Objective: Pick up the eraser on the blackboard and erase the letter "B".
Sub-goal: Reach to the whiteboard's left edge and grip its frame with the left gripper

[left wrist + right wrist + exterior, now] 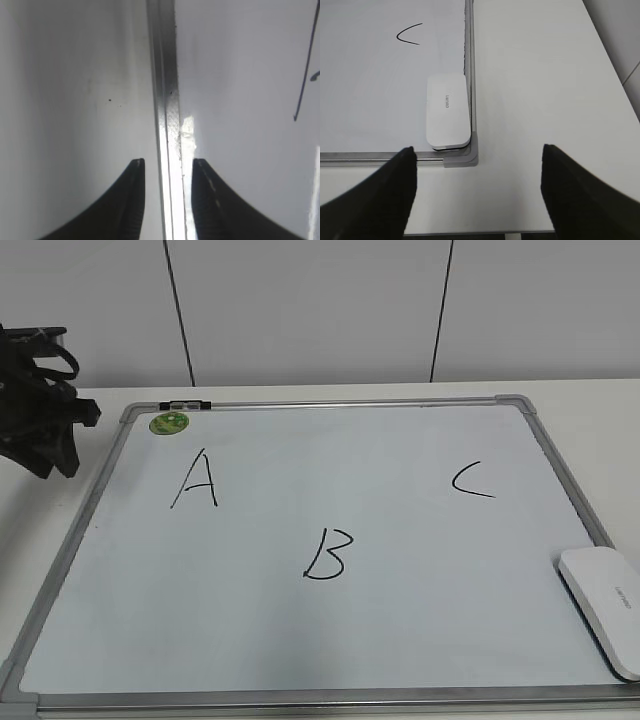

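The blackboard (400, 630) is a white board with a silver frame, lying flat on the table. The letter "B" (328, 554) is drawn in black near its middle. The eraser (603, 605) is a white rounded block lying in the board's near right corner; it also shows in the right wrist view (448, 111). My right gripper (477, 150) is open wide and empty, hovering over the table just short of that corner. My left gripper (167, 161) is slightly open and empty, its jaws either side of the board's left frame (167, 100). Its arm (45, 430) shows at the far left.
A black "A" (196, 480) and "C" (472, 480) flank the "B". A green round sticker (169, 423) and a black clip (186, 404) sit at the board's far left corner. White table (545, 100) lies right of the board, its front edge near my right jaws.
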`<state>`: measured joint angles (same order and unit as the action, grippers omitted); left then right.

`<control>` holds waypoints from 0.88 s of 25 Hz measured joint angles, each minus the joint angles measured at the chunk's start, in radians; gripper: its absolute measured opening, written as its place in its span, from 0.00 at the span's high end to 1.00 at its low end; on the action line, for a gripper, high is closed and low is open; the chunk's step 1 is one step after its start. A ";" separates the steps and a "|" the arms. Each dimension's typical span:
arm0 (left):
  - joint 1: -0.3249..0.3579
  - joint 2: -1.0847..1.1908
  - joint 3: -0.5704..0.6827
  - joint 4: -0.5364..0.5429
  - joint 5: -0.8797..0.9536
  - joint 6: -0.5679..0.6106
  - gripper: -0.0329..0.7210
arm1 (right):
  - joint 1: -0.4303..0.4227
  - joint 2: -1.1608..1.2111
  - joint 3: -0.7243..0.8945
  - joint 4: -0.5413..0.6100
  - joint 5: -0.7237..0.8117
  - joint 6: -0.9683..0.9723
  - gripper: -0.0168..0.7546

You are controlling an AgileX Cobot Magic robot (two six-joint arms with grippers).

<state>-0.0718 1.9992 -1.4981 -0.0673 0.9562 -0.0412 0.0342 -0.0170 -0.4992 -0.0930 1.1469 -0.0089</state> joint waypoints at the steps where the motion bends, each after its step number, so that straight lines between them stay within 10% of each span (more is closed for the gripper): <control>1: 0.000 0.014 -0.012 0.009 0.005 -0.009 0.63 | 0.000 0.000 0.000 0.000 0.000 0.000 0.24; 22: 0.000 0.190 -0.058 0.024 0.018 -0.024 0.63 | 0.000 0.000 0.000 0.000 0.000 0.000 0.24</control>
<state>-0.0718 2.1895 -1.5563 -0.0432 0.9744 -0.0651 0.0342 -0.0170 -0.4992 -0.0930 1.1469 -0.0089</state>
